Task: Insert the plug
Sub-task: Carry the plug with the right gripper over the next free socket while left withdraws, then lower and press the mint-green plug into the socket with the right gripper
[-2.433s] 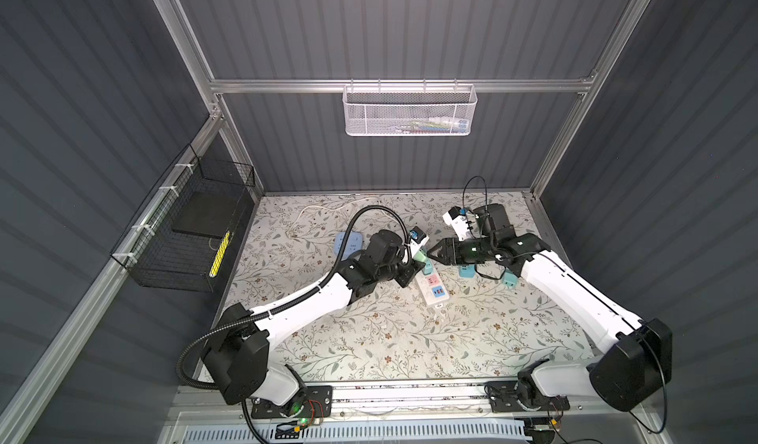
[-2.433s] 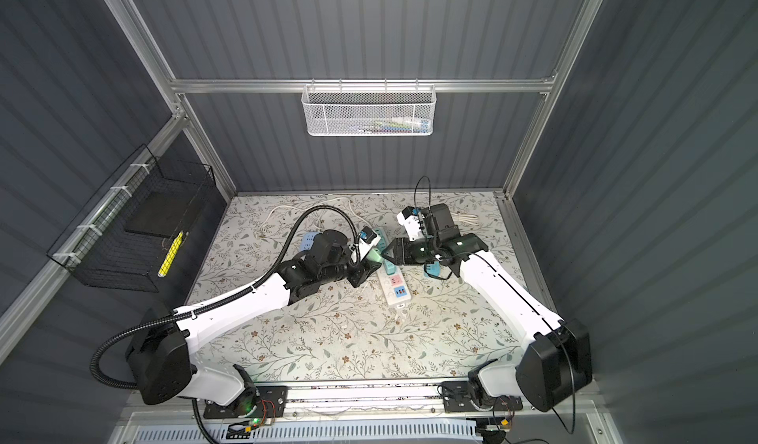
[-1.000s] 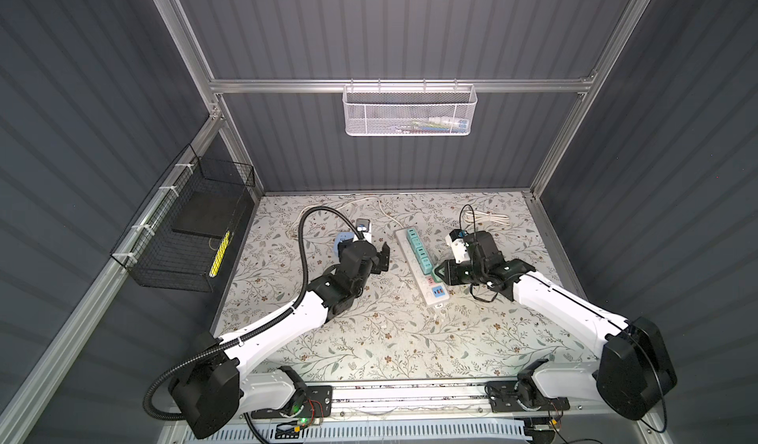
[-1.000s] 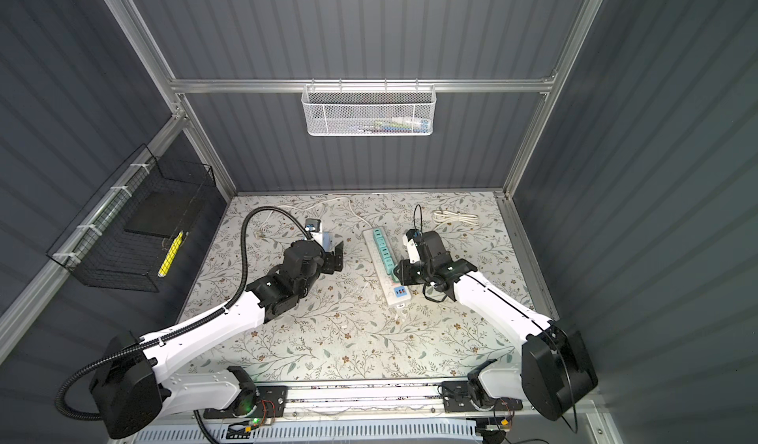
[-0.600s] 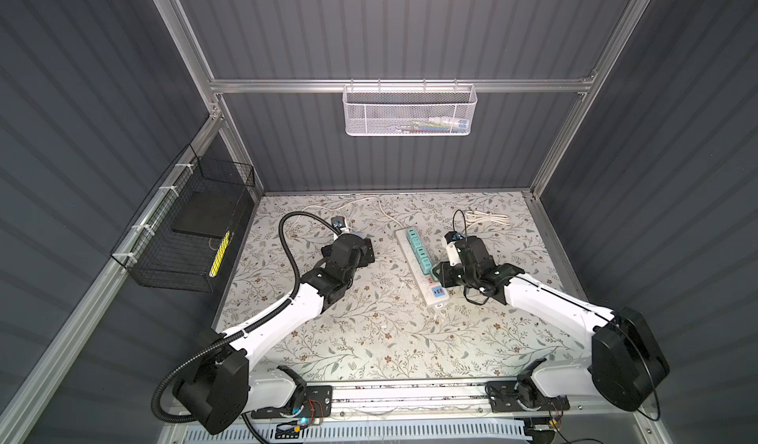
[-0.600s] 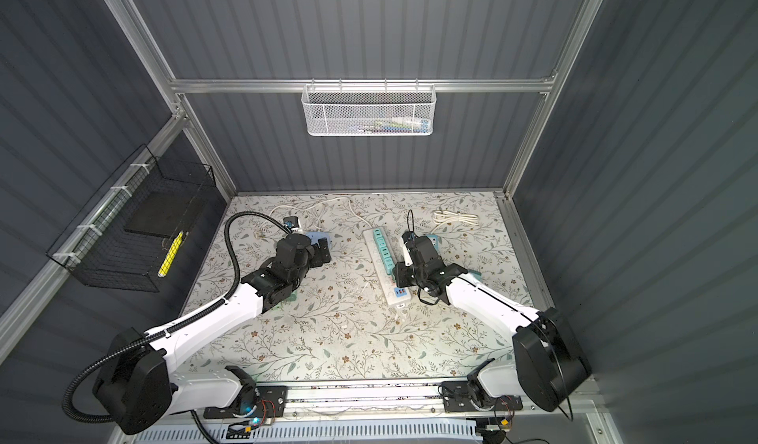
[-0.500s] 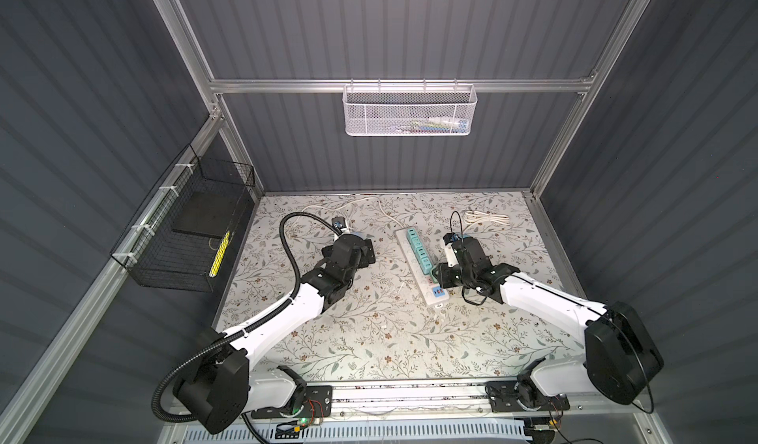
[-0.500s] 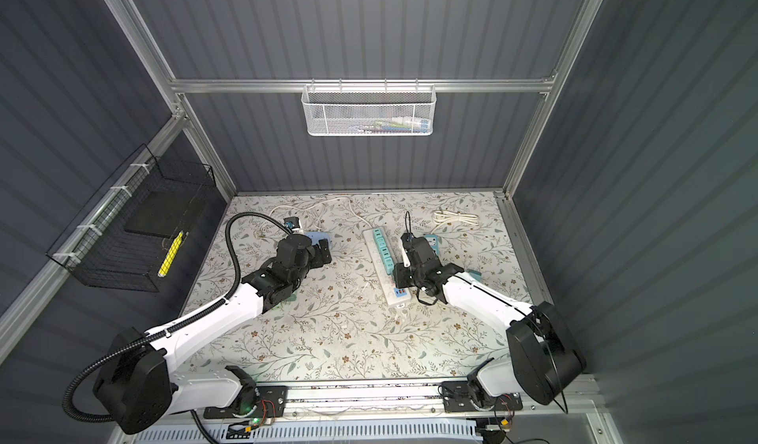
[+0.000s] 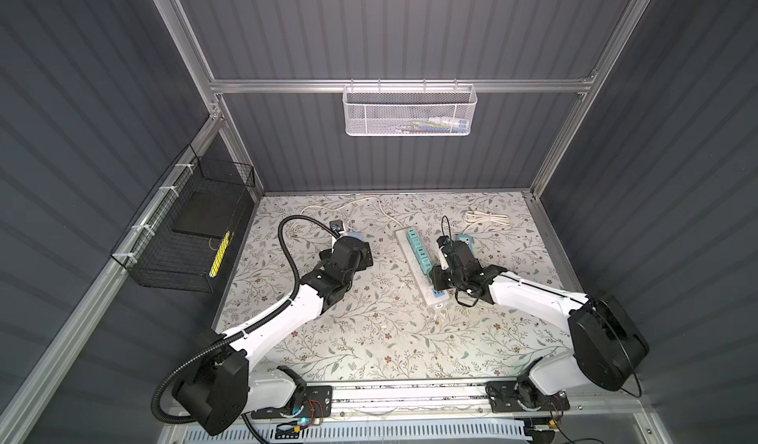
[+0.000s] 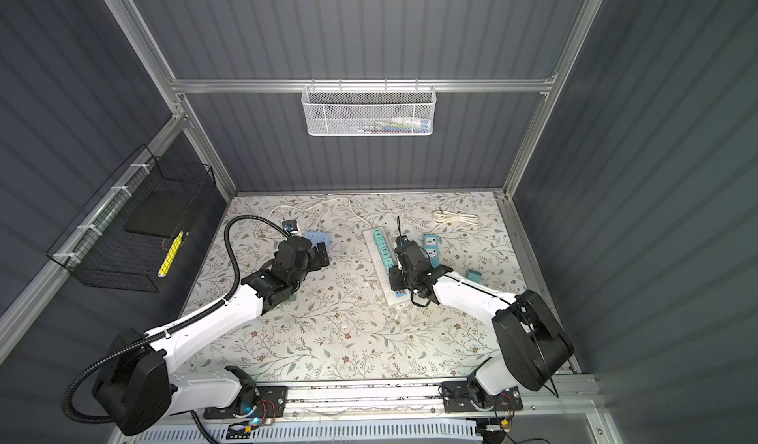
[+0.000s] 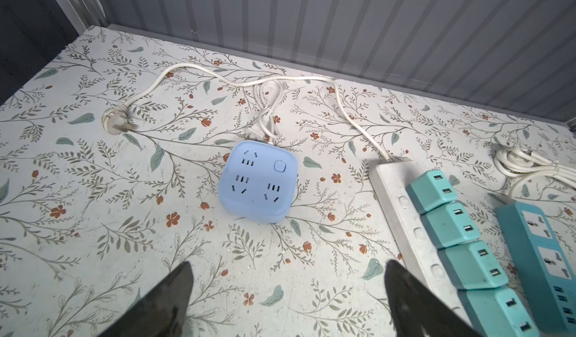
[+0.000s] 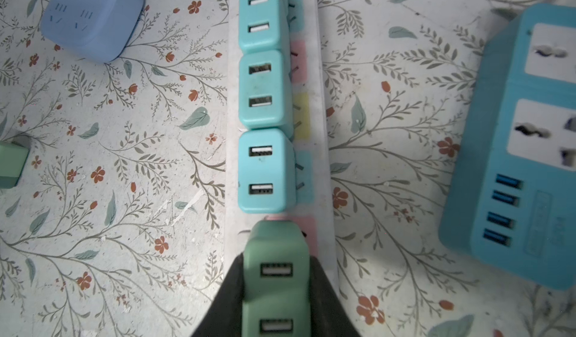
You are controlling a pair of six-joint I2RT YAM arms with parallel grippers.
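Dark grey ribbed walls box in the cell, and the floral-print tabletop (image 9: 369, 339) fills the floor of both top views. Two white arms reach in from the near rail.

Over on the left, the left gripper (image 11: 286, 265) hangs above bare tabletop with its jaws spread wide and nothing between them. It sits just short of the light blue rounded-square socket cube (image 11: 258, 182).

Across the middle lies the long white plastic power strip (image 9: 411, 253), angled towards the back wall, and the right gripper (image 9: 438, 275) is low over its near end. Just beside the strip on the right stands a teal block-shaped socket tower (image 12: 523, 164) with blue USB ports. A row of four teal USB charger cubes (image 11: 452, 229) is plugged along the strip.

And the key piece: the green plastic two-port USB plug (image 12: 276, 248) is clamped firmly between the right gripper's black fingers (image 12: 324, 288). It is just above the strip at the pink-labelled socket, next in line after the teal cubes. It is not yet seated.
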